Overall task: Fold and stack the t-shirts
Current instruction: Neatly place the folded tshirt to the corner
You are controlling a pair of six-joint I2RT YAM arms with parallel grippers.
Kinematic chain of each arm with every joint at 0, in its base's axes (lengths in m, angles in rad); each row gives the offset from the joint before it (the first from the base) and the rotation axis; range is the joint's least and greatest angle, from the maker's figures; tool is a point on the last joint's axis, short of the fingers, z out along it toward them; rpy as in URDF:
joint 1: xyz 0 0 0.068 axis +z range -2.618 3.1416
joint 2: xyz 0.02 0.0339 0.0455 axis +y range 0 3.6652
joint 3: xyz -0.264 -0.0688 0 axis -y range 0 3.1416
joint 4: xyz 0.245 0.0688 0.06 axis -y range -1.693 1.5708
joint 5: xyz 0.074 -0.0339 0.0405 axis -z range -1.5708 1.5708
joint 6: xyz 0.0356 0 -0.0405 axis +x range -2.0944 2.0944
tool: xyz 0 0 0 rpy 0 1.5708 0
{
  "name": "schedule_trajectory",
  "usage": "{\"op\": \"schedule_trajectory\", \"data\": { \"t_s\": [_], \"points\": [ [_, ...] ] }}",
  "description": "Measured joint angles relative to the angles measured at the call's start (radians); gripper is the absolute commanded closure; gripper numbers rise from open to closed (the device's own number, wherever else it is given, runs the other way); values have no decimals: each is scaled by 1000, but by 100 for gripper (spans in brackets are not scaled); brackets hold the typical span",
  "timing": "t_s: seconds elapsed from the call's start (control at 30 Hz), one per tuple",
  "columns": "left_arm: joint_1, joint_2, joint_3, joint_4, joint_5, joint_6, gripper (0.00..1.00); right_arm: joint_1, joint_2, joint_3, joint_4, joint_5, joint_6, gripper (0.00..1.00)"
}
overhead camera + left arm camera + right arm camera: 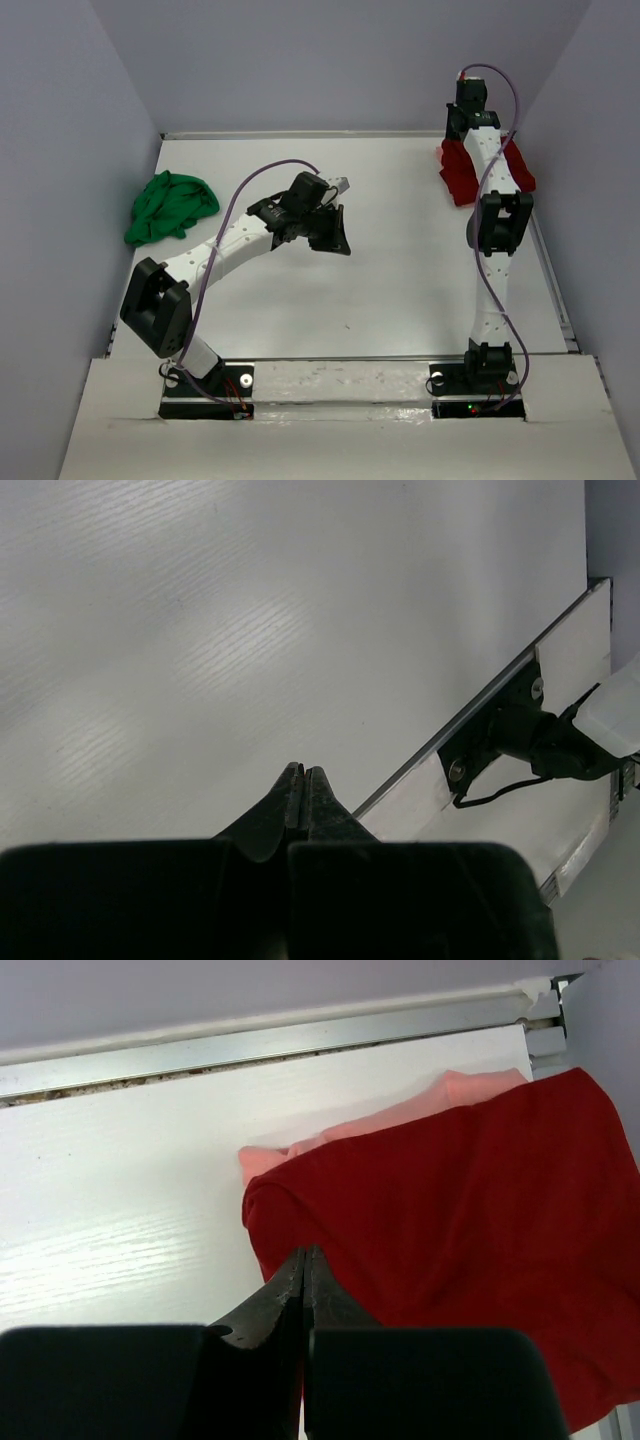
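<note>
No legible text, label, brand mark, number or sign is observed in any view. Nothing readable is noted on the dark red shirt, the green shirt or the tabletop.

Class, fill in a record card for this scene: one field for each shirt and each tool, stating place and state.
green shirt: crumpled, left edge of table
red shirt: laid flat, far right corner, on pink shirt
pink shirt: under red shirt, only its edge showing
left tool: shut, empty, above bare mid-table
right tool: shut, at red shirt's edge; grip unclear
</note>
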Motion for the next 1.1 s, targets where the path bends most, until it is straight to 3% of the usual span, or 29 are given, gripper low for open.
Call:
{"op": "schedule_trajectory", "data": {
  "t_s": [0.7, 1.1],
  "points": [
    [0, 25, 0, -1, 0, 11, 100, 0, 83, -58, 34, -37, -11, 100],
    [0, 26, -1, -8, 0, 11, 100, -1, 196, 50, 39, -151, -63, 100]
  ]
}}
